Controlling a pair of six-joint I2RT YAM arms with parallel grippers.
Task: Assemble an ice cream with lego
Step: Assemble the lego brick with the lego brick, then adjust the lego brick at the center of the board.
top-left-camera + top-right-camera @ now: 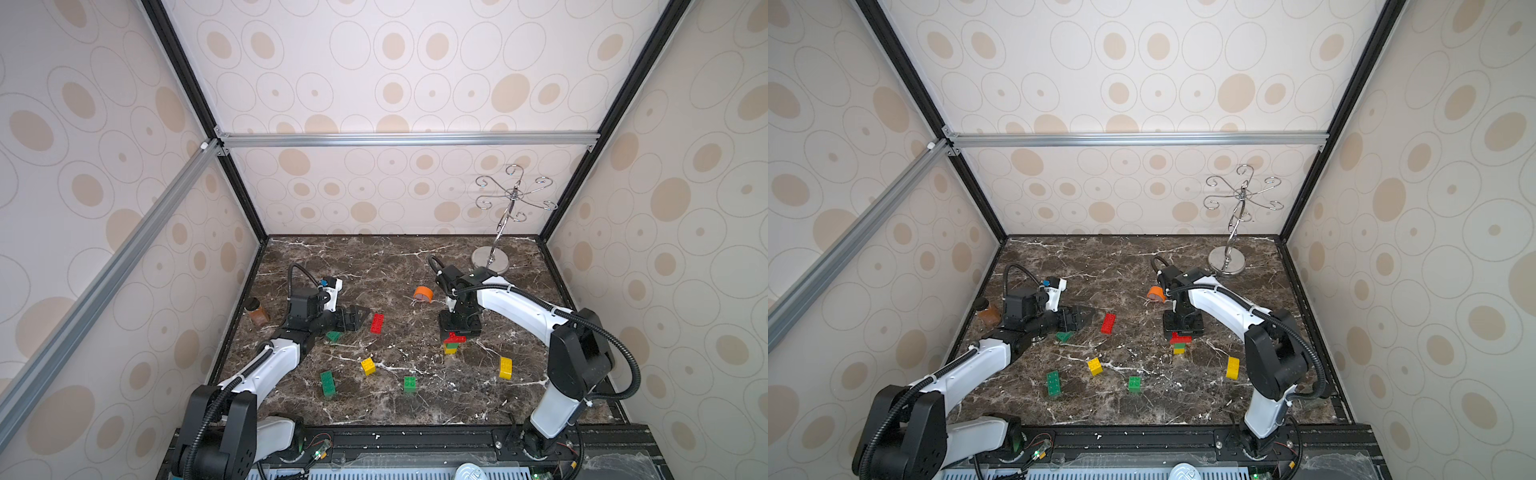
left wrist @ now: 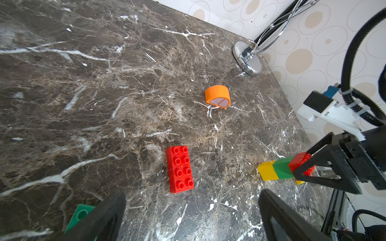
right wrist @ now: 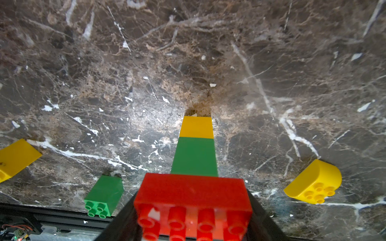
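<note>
A stack of lego stands on the marble table: a yellow brick (image 3: 196, 127) at the bottom, a green one (image 3: 195, 157) on it, and a red oblong brick (image 3: 192, 192) on top. My right gripper (image 3: 192, 219) is shut on that red brick from above; in a top view it is over the stack (image 1: 452, 348). My left gripper (image 2: 191, 219) is open and empty, low over the table just short of a loose red oblong brick (image 2: 179, 169). The orange dome (image 2: 217, 97) lies further back, and a yellow dome (image 3: 313, 183) sits to the stack's right.
Loose pieces lie towards the front: a green oblong brick (image 1: 328, 383), a yellow square brick (image 1: 368, 366), a green square brick (image 1: 409, 383). Another green brick (image 1: 333, 336) is under my left wrist. A brown jar (image 1: 257, 311) stands at the left wall, a chrome hook stand (image 1: 490, 259) at back right.
</note>
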